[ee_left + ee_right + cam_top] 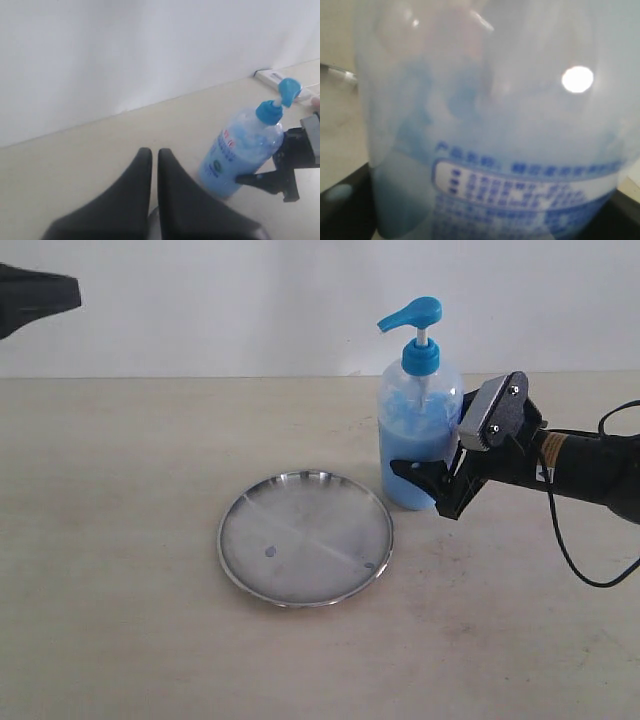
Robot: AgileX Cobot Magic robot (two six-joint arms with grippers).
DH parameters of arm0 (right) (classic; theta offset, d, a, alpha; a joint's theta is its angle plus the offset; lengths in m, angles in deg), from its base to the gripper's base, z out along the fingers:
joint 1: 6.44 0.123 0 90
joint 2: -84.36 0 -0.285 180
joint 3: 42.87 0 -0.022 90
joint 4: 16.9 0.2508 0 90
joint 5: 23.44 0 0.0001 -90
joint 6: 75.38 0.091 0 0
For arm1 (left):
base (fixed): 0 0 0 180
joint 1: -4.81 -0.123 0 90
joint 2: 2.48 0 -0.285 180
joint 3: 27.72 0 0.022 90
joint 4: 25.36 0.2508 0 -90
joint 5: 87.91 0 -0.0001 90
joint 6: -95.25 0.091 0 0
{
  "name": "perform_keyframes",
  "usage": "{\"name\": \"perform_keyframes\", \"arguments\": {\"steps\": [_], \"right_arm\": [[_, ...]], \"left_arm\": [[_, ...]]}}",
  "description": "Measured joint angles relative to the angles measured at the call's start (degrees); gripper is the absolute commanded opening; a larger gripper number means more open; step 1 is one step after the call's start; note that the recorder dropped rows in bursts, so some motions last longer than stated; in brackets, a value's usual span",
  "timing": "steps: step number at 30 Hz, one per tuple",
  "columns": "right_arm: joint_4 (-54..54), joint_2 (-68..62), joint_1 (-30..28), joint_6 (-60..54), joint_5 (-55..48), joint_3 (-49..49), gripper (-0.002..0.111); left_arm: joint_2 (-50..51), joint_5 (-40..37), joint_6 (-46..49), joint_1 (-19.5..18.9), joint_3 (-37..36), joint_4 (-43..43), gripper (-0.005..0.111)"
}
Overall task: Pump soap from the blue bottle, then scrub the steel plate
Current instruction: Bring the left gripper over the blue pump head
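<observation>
The blue bottle stands upright behind the steel plate, pump head raised, spout toward the left. Light blue soap fills its lower half. My right gripper reaches in from the right, its jaws pressed on both sides of the bottle's lower body; the bottle fills the right wrist view. Two small bluish drops lie on the plate. High at the far left, my left gripper hangs away from everything; its fingers are together with nothing between them, and the bottle shows beyond them.
The right arm's black cable loops down onto the table at the right. A white power strip lies by the wall behind the bottle. A pale wall closes off the back of the beige table.
</observation>
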Motion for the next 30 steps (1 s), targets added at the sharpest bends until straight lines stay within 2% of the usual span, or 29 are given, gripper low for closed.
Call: {"name": "perform_keyframes", "arguments": {"steps": [3, 7, 13, 21, 24, 30], "right_arm": [[0.0, 0.0, 0.0, 0.01, 0.0, 0.0, 0.05], [0.0, 0.0, 0.0, -0.12, 0.0, 0.0, 0.05], [0.51, 0.0, 0.0, -0.12, 0.0, 0.0, 0.05], [1.01, 0.0, 0.0, -0.12, -0.33, 0.0, 0.05], [1.01, 0.0, 0.0, -0.12, -0.33, 0.0, 0.05], [1.01, 0.0, 0.0, -0.47, -0.33, 0.0, 0.05]], "left_arm": [[6.01, -4.79, 3.77, 1.15, 5.61, -1.85, 0.004], [13.84, -7.42, 6.76, 6.68, 13.0, -3.11, 0.004], [21.21, -6.11, 8.47, 17.04, 21.63, -0.95, 0.004], [24.67, -4.44, 9.02, 26.07, 26.92, 0.33, 0.004], [25.85, -2.75, 9.24, 28.55, 29.22, 0.33, 0.004], [28.2, -1.54, 9.36, 30.52, 33.76, 0.49, 0.004]]}}
